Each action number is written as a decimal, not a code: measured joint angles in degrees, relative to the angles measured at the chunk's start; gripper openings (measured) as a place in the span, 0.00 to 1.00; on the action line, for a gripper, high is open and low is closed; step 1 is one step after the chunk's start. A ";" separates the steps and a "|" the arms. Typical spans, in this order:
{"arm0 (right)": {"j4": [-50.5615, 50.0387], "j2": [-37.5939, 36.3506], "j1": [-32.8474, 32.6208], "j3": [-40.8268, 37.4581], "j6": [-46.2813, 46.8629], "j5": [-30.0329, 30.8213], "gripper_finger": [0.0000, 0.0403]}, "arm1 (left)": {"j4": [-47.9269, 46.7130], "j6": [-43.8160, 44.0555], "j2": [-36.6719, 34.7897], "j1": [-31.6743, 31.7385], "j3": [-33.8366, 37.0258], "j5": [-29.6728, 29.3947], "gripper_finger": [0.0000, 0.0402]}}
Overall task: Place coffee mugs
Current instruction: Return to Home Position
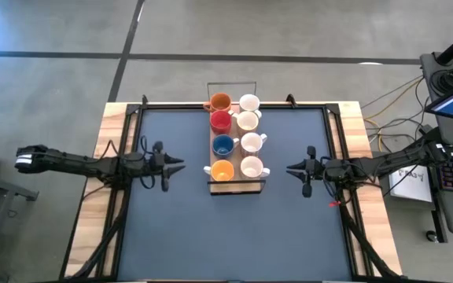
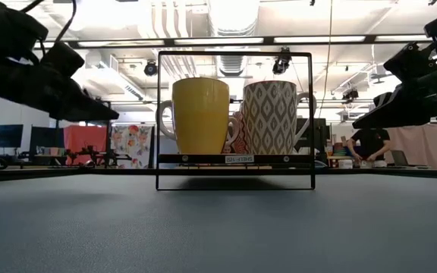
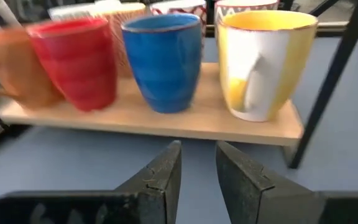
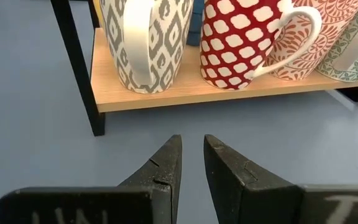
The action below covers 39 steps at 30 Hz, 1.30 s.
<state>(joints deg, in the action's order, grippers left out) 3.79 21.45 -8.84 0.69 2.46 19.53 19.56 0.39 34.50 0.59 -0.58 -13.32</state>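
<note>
With both arms reaching low over the bench (image 1: pixel 234 236), I read eight mugs (image 1: pixel 250 143) standing upright on the wooden shelf (image 4: pixel 166 98). It sits inside a black wire frame (image 2: pixel 311 121) at mid-bench, toward the far edge. The shelf's long axis runs from far edge to near edge, with two rows of four mugs along it. In the nearest pair, the yellow mug (image 2: pixel 200 115) has its handle toward the left arm, and the grey patterned mug (image 2: pixel 270 117) has its handle toward the right arm. The left gripper (image 1: pixel 178 165) and right gripper (image 1: pixel 292 167) flank the shelf, apart from it, tips aimed at it. The fingers (image 3: pixel 160 177) of each are parted by a narrow gap and hold nothing.
</note>
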 joint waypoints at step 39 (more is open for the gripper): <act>-0.06 0.02 0.00 -0.06 0.04 -0.02 0.15 | -12.19 -12.39 -24.94 0.39 0.05 -16.38 0.21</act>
<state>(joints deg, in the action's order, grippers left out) 3.73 21.47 -8.84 0.62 2.50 19.51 7.37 -12.00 9.56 0.97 -0.53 -29.70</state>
